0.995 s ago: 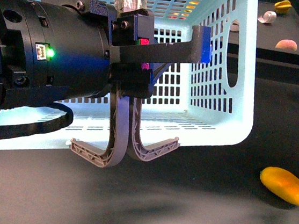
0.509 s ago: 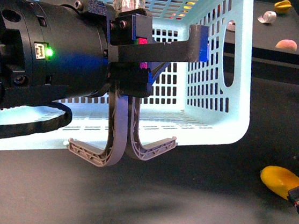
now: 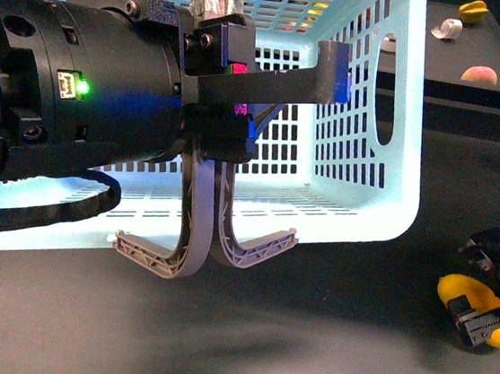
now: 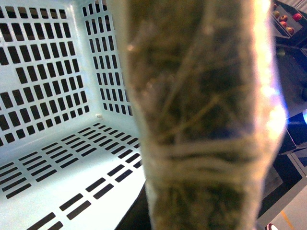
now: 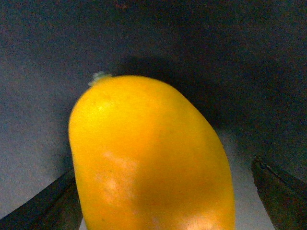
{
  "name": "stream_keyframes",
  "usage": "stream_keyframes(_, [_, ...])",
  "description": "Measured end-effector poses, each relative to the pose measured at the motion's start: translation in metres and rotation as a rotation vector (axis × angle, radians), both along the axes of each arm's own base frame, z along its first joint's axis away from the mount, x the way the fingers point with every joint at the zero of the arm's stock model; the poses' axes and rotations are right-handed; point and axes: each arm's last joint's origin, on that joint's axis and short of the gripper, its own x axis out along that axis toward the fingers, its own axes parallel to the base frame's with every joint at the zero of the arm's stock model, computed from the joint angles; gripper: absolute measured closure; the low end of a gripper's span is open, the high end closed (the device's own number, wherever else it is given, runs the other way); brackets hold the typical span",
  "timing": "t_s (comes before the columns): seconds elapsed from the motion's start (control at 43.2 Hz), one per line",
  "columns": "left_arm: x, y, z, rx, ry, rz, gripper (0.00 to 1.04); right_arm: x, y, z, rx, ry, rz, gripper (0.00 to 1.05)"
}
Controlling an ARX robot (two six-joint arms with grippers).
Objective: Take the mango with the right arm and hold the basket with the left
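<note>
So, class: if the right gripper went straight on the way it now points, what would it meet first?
The smooth, oval yellow-orange mango, which fills the right wrist view between the open fingers of the right gripper; it looks close, though depth is unclear.

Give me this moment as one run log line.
right gripper: open, straddling mango | mango: on dark table, not gripped | left gripper: at taped handle of basket, grip unclear

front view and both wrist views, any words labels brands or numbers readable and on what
None: no readable text in any view.
The left arm shows only a green light and a socket; the basket and mango are bare.
The taped handle is too blurred to tell.
</note>
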Motion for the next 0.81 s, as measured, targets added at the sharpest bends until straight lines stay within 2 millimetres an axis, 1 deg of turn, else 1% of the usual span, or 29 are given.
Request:
stream_keyframes(0.162, [0.000,0.000,0.000,0.000,0.000,0.001,0.98,0.005,0.004,-0.003,0.010,0.001,-0.004,0.09])
stream_keyframes(0.185, [0.000,0.000,0.000,0.000,0.000,0.001,0.98,0.005,0.004,-0.003,0.011,0.002,-0.005,0.10])
stream_keyframes(0.254, [0.000,0.000,0.000,0.000,0.000,0.001,0.98,0.006,0.006,-0.004,0.017,-0.001,-0.012,0.21])
stream_keyframes(0.278, [0.000,0.000,0.000,0.000,0.000,0.000,0.98,-0.015,0.005,0.057,0.144,-0.155,-0.131,0.45])
stream_keyframes(0.347, [0.000,0.000,0.000,0.000,0.000,0.000,0.98,-0.018,0.004,0.078,0.172,-0.211,-0.157,0.45])
stream_keyframes(0.44, [0.000,0.000,0.000,0.000,0.000,0.000,0.98,-0.022,0.004,0.095,0.197,-0.257,-0.179,0.45])
stream_keyframes(0.463, [0.000,0.000,0.000,0.000,0.000,0.000,0.98,-0.024,0.005,0.104,0.210,-0.279,-0.184,0.45])
stream_keyframes(0.532, [0.000,0.000,0.000,0.000,0.000,0.000,0.98,-0.027,0.006,0.116,0.234,-0.308,-0.194,0.45])
stream_keyframes(0.555, [0.000,0.000,0.000,0.000,0.000,0.000,0.98,-0.030,0.008,0.125,0.255,-0.327,-0.205,0.45])
stream_keyframes(0.625, [0.000,0.000,0.000,0.000,0.000,0.000,0.98,-0.034,0.010,0.138,0.279,-0.355,-0.208,0.45])
stream_keyframes(0.648, [0.000,0.000,0.000,0.000,0.000,0.000,0.98,-0.037,0.013,0.147,0.302,-0.370,-0.215,0.45])
stream_keyframes(0.694, [0.000,0.000,0.000,0.000,0.000,0.000,0.98,-0.039,0.016,0.156,0.317,-0.387,-0.213,0.45])
stream_keyframes(0.81, [0.000,0.000,0.000,0.000,0.000,0.000,0.98,-0.050,0.033,0.202,0.404,-0.473,-0.201,0.45])
